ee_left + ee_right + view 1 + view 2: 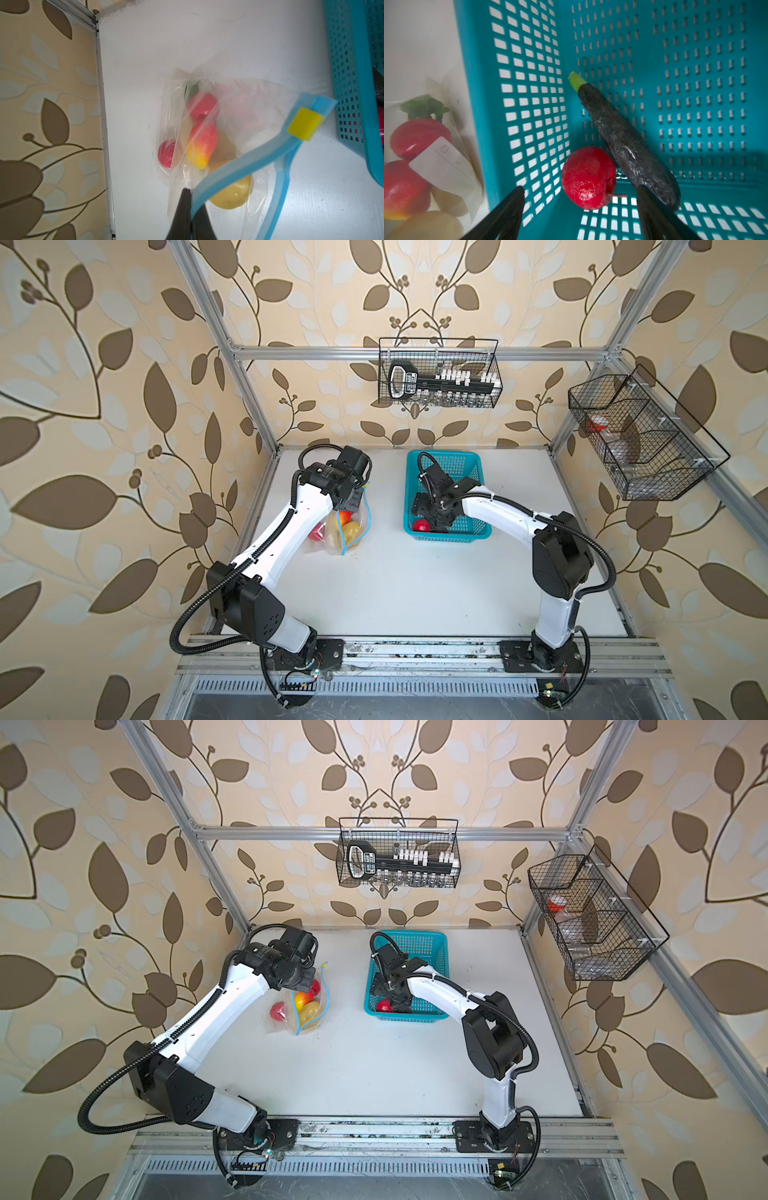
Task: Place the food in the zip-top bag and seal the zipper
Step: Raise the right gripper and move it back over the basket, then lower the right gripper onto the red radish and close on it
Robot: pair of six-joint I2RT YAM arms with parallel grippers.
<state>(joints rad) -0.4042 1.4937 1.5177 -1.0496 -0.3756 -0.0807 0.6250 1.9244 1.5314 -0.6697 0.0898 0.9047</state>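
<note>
A white surface point(415, 580) is seen in both top views, with a turquoise basket point(446, 537) set toward its far side and the zip-top bag point(320, 546) laid well apart from it, on the left. The basket is entered from above by the right claw point(579, 192), whose jaws are spread wide and grip nothing. Two pieces of the food are contained in the basket: a dark purple eggplant point(623, 141) and a red apple point(588, 178). The eggplant is laid on a slant across the basket floor, with its green stem end pointed away from the claw and its blunt end just beside one of the claw's fingers. The apple is found between the two fingers, just beside the eggplant, and a clear gap is left to the other finger.

The bag's mouth is turned toward the basket. Its zipper point(239, 166) is run from far to near in the top views, and the two blue lips are bowed apart. One lip is pinched by the clenched left claw point(190, 195). Held inside the bag are a yellow-brown potato point(230, 195), an orange-red pepper point(202, 145) with its yellow tip pointed toward that claw, a tomato point(203, 106), a second tomato point(166, 153) and a green leafy piece point(192, 89). A yellow slider point(304, 123) is seated at the end of the zipper away from the pinch
</note>
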